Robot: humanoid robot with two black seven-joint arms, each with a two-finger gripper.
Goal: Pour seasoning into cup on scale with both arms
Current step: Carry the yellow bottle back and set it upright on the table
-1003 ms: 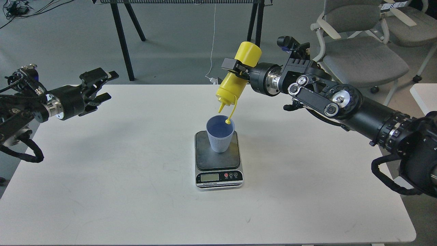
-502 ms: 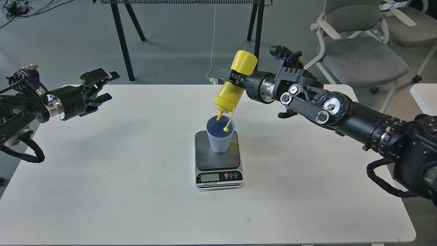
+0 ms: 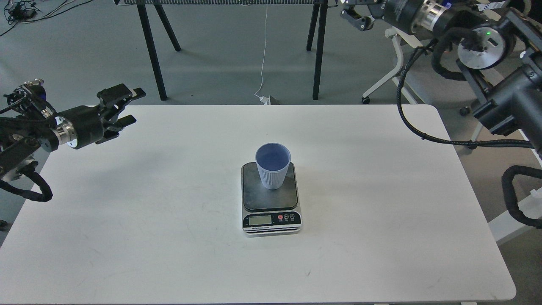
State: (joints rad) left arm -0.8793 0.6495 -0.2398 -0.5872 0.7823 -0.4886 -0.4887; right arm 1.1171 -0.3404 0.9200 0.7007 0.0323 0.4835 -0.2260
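The light blue ribbed cup (image 3: 273, 166) stands upright on the dark platform of the scale (image 3: 254, 197) at the middle of the white table. The yellow seasoning bottle is out of view. My left gripper (image 3: 135, 106) is open and empty, hovering over the table's far left corner, well apart from the cup. My right arm is raised to the top right. Its gripper (image 3: 355, 15) is partly cut off by the top edge, far behind and above the cup. Its fingers cannot be told apart.
The white table (image 3: 381, 220) spans the view. Black stand legs (image 3: 152, 51) and a white hanging cable (image 3: 263, 51) are behind it. A chair base (image 3: 381, 84) stands at the back right. My right arm's black cable (image 3: 423, 131) loops over the table's right corner.
My right arm has swung up and away from the cup to the top right. The yellow bottle, tilted nozzle-down over the cup before, is out of view now. The left arm has barely moved.
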